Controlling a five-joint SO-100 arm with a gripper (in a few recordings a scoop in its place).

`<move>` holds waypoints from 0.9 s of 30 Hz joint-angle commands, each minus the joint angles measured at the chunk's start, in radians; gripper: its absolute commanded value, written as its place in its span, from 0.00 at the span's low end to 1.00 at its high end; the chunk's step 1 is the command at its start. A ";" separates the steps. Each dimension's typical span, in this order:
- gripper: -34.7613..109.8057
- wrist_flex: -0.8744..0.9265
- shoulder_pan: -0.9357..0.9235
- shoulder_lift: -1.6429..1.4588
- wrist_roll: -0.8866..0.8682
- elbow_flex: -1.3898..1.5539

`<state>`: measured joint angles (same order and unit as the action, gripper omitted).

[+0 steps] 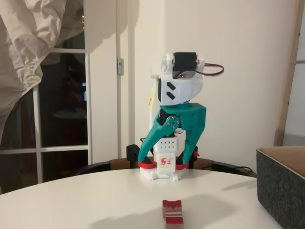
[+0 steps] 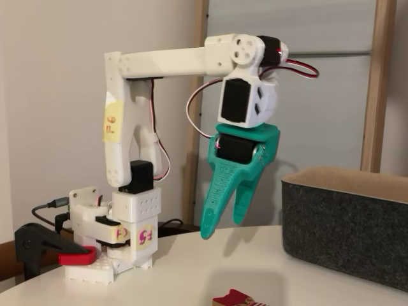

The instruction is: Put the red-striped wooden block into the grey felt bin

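The red-striped wooden block [image 1: 172, 214] lies on the white table near its front edge, and its top shows at the bottom of a fixed view [image 2: 238, 299]. My teal gripper [image 1: 162, 160] hangs open above the table, behind the block and not touching it, fingers spread and pointing down, with nothing between them. Seen from the side, the gripper [image 2: 223, 228] hovers between the arm's base and the grey felt bin [image 2: 344, 236]. The bin [image 1: 281, 187] stands at the right edge of the table, its tan inner rim visible.
The arm's white base [image 2: 121, 245] is fixed with red clamps [image 2: 76, 257] at the back of the round white table [image 1: 95, 200]. A wooden post [image 2: 373, 89] leans on the wall behind the bin. A window with a curtain [image 1: 28, 57] is at the left.
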<state>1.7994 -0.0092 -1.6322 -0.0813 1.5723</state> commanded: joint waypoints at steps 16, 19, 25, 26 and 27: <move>0.52 -0.232 0.069 0.170 0.005 -0.080; 0.52 -0.264 0.061 0.172 -0.015 -0.078; 0.53 -0.281 0.032 0.173 -0.060 -0.069; 0.53 -0.281 0.025 0.175 -0.067 -0.067; 0.53 -0.281 0.017 0.178 -0.078 -0.066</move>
<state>1.5294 0.0215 -1.4481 -0.1304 1.5186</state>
